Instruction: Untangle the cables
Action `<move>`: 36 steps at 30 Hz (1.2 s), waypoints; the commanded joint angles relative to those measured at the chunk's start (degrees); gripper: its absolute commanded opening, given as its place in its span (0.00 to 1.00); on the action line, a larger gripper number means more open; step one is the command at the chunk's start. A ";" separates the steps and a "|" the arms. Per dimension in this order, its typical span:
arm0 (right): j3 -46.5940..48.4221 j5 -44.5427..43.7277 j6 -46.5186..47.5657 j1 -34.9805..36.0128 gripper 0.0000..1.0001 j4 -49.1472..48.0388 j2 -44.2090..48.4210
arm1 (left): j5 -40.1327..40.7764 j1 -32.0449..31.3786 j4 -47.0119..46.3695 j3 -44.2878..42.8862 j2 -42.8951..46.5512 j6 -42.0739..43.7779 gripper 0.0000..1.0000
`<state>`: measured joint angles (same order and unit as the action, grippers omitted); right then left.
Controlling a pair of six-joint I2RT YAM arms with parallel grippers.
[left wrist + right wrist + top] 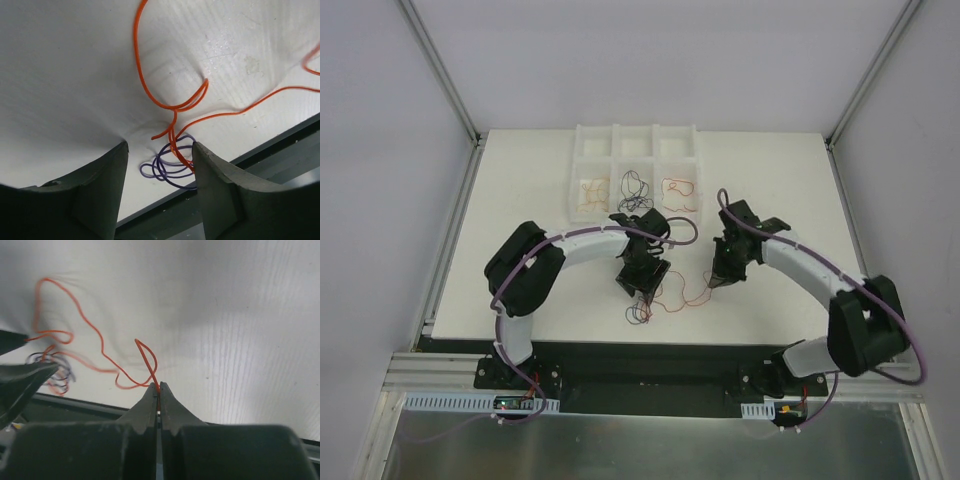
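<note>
A thin orange cable loops across the white table and runs into a small coil of purple cable. My left gripper is open and straddles that coil, and the orange cable touches the inner side of its right finger. My right gripper is shut on a loop of the orange cable, pinching it at the tips. From above, the left gripper and the right gripper stand side by side near the table's front, with the orange cable strung between them and the purple coil just in front of the left one.
A white compartment tray stands at the back, holding tan wires, a dark wire and a red wire in separate cells. The table's dark front edge runs close in front of the purple coil.
</note>
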<state>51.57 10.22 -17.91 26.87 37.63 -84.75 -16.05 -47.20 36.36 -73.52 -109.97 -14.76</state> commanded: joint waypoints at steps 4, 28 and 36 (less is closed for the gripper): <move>16.87 -9.42 -0.63 -0.42 0.00 8.60 23.64 | 10.86 2.72 1.00 8.99 1.86 1.32 0.38; 71.01 -3.36 -2.57 -2.09 0.00 2.90 19.19 | 7.45 21.43 -4.89 19.28 12.06 -2.99 0.12; 74.04 -3.63 -4.85 -2.09 0.00 -1.68 17.87 | 3.57 26.72 -6.74 20.43 14.34 -4.31 0.11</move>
<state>126.61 5.63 -20.60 24.93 39.99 -66.65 -15.35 -21.61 30.68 -54.39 -96.84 -19.18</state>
